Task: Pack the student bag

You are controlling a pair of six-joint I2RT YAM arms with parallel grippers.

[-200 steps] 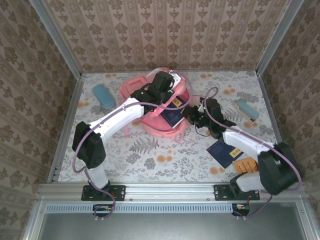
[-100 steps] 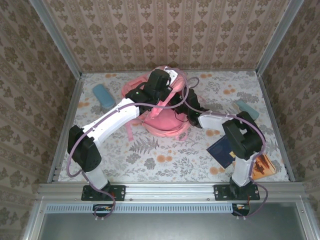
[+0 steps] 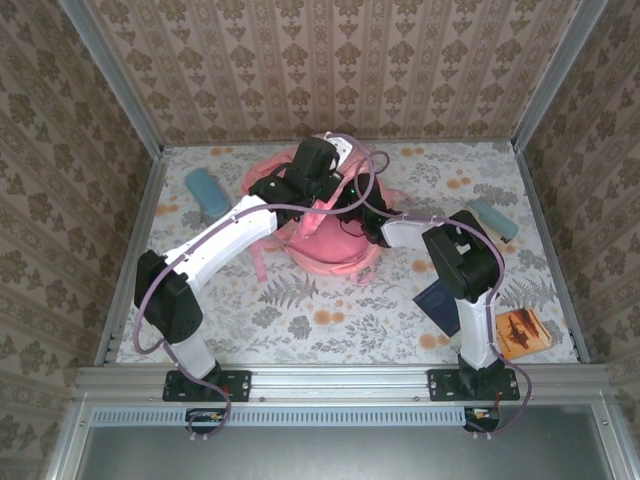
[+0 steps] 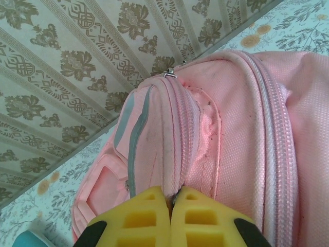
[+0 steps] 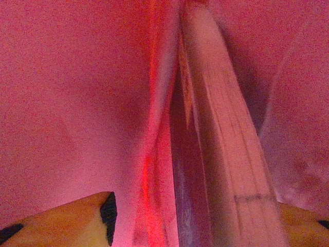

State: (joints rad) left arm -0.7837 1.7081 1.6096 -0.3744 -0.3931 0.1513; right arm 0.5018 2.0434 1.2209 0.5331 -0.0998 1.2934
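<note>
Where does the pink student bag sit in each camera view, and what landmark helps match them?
Top external: student bag at the centre of the table, toward the far wall.
Left wrist: centre and right, above the left gripper.
Right wrist: pink fabric on both sides of a book.
Shared landmark: teal case, left of the bag from above, bottom-left corner at the left wrist.

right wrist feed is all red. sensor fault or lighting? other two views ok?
Right wrist: looks like lighting; the lens is inside the student bag, and light filtering through pink fabric tints it red, grainy and soft. Left wrist: even light, bag weave sharp, left gripper slightly soft at the bottom edge. Top external: evenly lit, soft shadows, no glare.
</note>
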